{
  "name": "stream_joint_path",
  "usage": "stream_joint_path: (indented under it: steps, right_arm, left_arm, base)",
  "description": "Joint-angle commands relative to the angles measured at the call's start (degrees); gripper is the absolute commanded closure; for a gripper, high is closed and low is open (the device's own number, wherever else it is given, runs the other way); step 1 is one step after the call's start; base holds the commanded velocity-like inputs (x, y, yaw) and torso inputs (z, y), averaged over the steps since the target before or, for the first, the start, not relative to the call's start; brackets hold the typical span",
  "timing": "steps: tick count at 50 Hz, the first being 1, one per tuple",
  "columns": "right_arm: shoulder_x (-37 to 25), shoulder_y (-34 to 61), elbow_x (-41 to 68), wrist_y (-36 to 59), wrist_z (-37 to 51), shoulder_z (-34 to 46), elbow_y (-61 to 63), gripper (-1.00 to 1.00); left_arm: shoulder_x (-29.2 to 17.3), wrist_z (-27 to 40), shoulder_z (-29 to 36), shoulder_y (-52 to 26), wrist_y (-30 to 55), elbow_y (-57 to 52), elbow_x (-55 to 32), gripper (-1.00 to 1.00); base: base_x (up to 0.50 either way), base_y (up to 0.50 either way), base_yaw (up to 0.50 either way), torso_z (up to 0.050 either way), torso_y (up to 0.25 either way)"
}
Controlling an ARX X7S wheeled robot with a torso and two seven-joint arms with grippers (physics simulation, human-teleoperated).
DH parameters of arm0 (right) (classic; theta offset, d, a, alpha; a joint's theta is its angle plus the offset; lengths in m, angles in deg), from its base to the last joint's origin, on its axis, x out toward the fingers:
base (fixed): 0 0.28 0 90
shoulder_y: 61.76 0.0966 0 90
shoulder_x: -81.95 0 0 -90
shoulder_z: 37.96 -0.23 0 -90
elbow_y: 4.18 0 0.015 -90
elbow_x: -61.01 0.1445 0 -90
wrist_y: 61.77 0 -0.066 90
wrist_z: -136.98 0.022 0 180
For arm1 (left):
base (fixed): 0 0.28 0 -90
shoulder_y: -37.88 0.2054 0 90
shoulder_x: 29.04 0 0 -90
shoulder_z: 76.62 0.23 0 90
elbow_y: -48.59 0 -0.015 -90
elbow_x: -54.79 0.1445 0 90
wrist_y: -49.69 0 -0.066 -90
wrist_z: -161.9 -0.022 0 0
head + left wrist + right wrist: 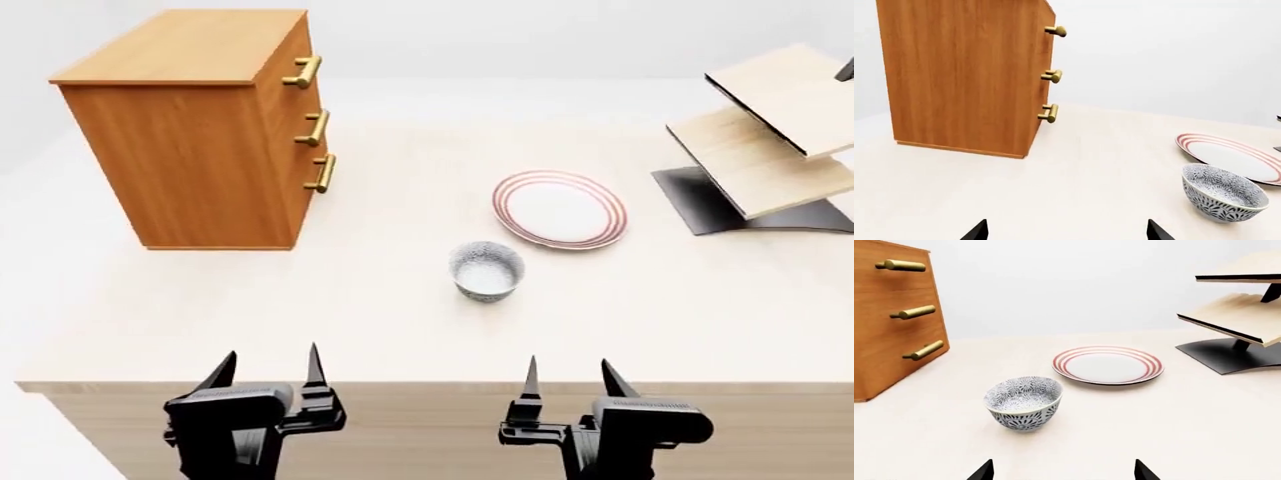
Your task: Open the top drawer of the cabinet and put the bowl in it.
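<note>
On the pale table [400, 330] stand four things: one cabinet [194, 130], one bowl [486, 270], one plate [559, 209] and one shelf rack [767, 140]. The cabinet sits at the far left with three drawers, all shut; the top drawer [296, 60] carries a brass bar handle [304, 72]. The bowl rests upright near the middle, just beside the red-ringed plate and well apart from the cabinet, with bare tabletop between them. The rack stands at the far right. The left gripper [267, 372] and right gripper [571, 380] hover at the near table edge, fingers spread, each holding nothing.
</note>
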Motion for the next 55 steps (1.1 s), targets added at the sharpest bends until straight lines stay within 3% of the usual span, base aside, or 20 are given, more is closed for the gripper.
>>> stream_joint_path:
  steps: [1,32,36,39,42,48,51,55]
  right_arm:
    - [-0.5,0.0,0.6,-0.5,0.7,0.7,-0.1,-1.0]
    - [-1.7,0.4,1.6,-1.1,2.7,1.9,-0.2,-1.0]
    - [-1.9,0.3,1.6,-1.8,3.3,1.7,0.2,-1.0]
    - [-2.4,-0.3,1.2,-2.5,4.0,1.4,2.3,-1.0]
    - [-4.0,-1.5,1.8,-2.2,3.4,1.3,9.1,-1.0]
    - [-9.8,1.9,-0.1,9.4,3.8,1.4,29.2,-1.0]
    - [-12.4,9.9,1.1,20.3,3.5,0.5,36.6,-1.0]
    - [-14.8,30.4,2.8,36.1,1.8,0.8,36.1,-1.0]
  left_arm:
    - [-0.6,0.9,0.3,0.0,0.0,-0.4,-0.8,-1.0]
    - [-2.0,3.0,1.3,-0.4,0.0,-1.5,-2.0,-1.0]
    - [-2.7,5.1,-0.3,-3.0,2.0,-1.8,-2.1,-1.0]
    - [-3.6,6.3,-6.0,-9.3,2.6,1.2,-6.6,-1.0]
    - [-6.0,8.4,-12.2,-19.7,1.6,11.0,-8.2,-1.0]
    - [-13.1,17.6,-16.8,-41.8,-9.4,43.2,1.6,-1.0]
    - [-15.8,19.8,-17.3,-49.0,-14.5,56.0,3.9,-1.0]
    - [-18.8,19.9,-17.4,-58.7,-23.6,77.4,5.3,-1.0]
  base:
    - [0.0,0.5,0.0,0.0,0.0]
    - [0.0,0.44,0.0,0.0,0.0]
    - [0.0,0.0,0.0,0.0,0.0]
    - [0.0,0.0,0.0,0.0,0.0]
    - [0.0,0.0,0.0,0.0,0.0]
    - [0.0,0.0,0.0,0.0,0.0]
    - [0.0,0.0,0.0,0.0,0.0]
    - [0.0,0.0,0.0,0.0,0.0]
